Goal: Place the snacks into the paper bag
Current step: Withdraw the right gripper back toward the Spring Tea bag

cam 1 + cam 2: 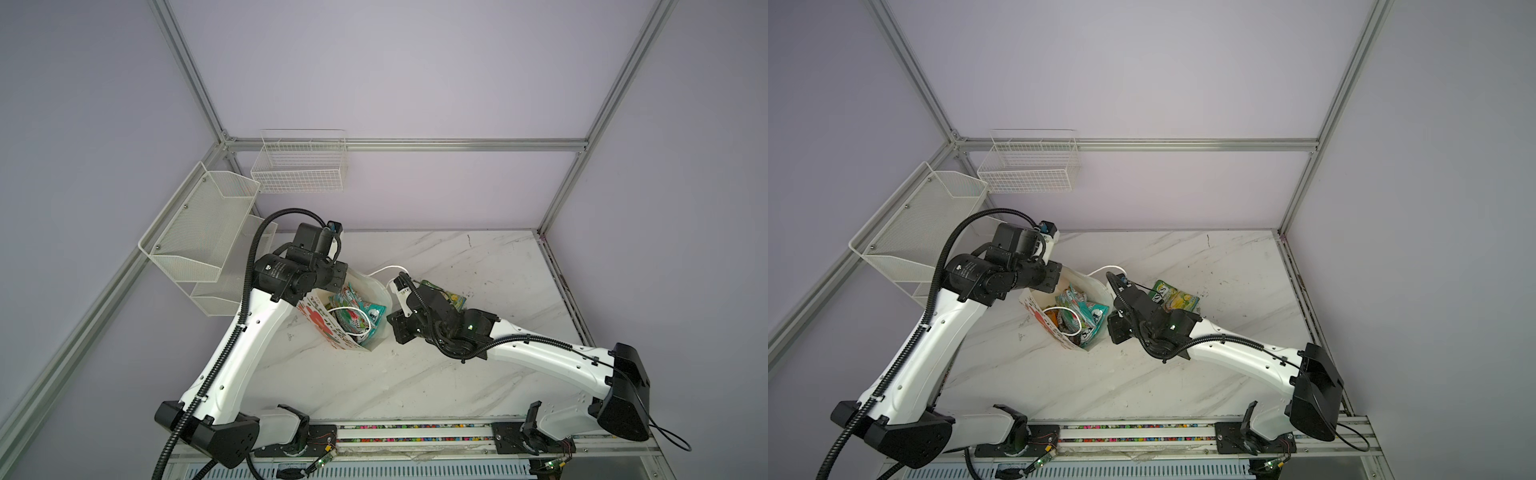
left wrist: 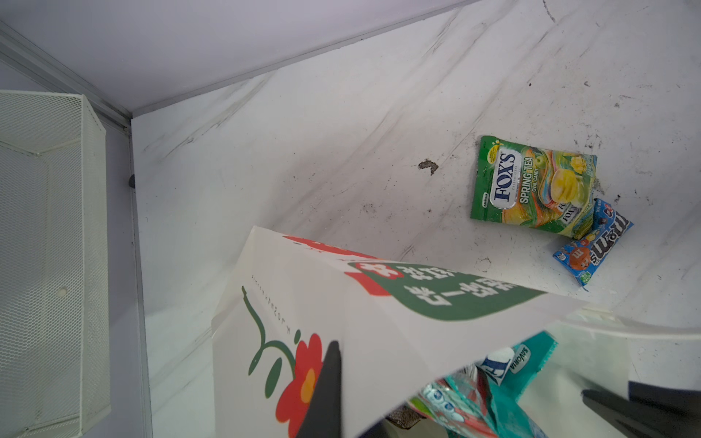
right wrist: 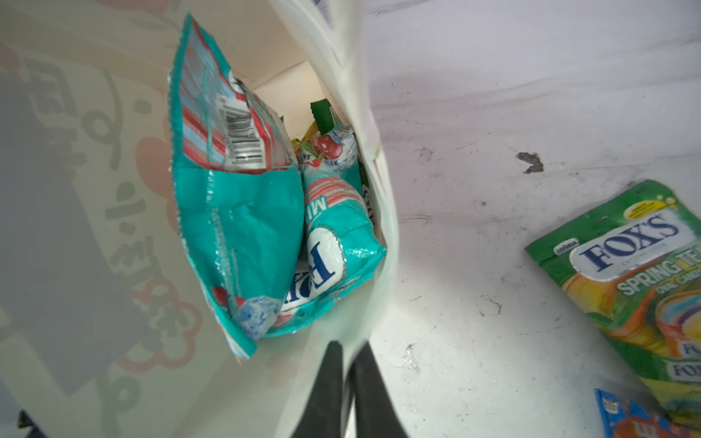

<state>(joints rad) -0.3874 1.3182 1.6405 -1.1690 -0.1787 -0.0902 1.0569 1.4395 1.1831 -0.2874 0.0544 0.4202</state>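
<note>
The white paper bag (image 1: pixel 322 328) (image 1: pixel 1038 316) with its red flower stands open mid-table. My left gripper (image 1: pixel 344 281) (image 2: pixel 341 364) is shut on its far rim; one finger (image 2: pixel 328 383) lies on the printed outer wall and the other is hidden inside. My right gripper (image 1: pixel 390 322) (image 3: pixel 349 347) is shut on the opposite rim, the wall (image 3: pixel 379 212) pinched between its fingers. Teal-red FOX'S packets (image 1: pixel 357 311) (image 3: pixel 242 212) sit inside. A green-yellow FOX'S packet (image 1: pixel 1177 297) (image 2: pixel 531 186) and a blue m&m's packet (image 2: pixel 593 246) lie on the table beyond the right arm.
A white wire basket (image 1: pixel 301 166) hangs on the back wall and a mesh shelf rack (image 1: pixel 199 224) on the left wall, close behind the left arm. Aluminium frame posts (image 1: pixel 582 145) bound the marble table (image 1: pixel 478 374).
</note>
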